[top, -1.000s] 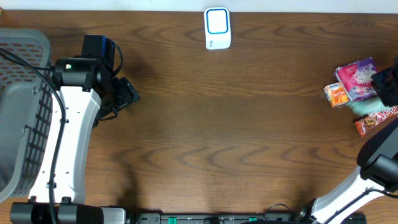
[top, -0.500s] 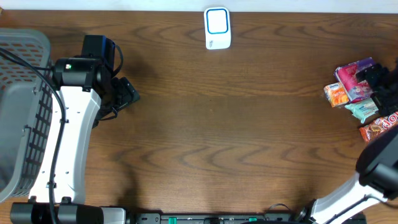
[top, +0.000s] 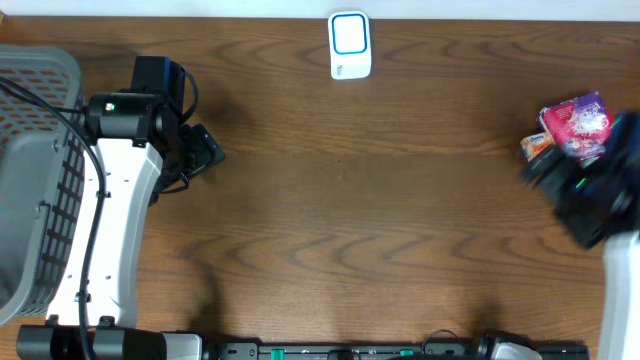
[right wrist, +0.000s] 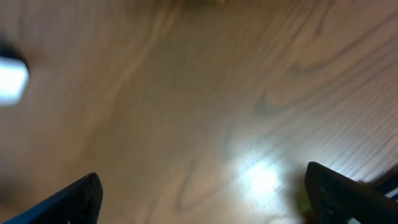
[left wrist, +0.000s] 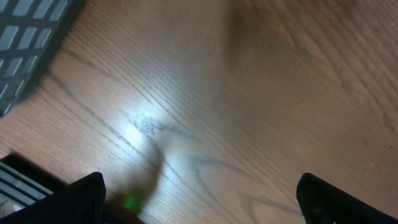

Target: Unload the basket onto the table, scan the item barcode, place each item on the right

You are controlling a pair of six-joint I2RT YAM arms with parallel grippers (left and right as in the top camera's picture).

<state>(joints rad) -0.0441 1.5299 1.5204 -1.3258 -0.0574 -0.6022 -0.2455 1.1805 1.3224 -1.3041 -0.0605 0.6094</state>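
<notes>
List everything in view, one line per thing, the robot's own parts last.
table: one, brown wood, under everything
scanner: one, white with blue frame, far edge, centre
basket: one, grey, left end of the table
pink packet: one, pink, right end
orange packet: one, orange, beside the pink packet, partly hidden
left gripper: one, black, open, empty, near the basket
right gripper: one, black, open, empty, over bare wood

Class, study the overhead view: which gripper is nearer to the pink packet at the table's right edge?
Right. The right gripper, blurred, is right beside the pink packet; the left gripper is far across the table, near the grey basket.
</notes>
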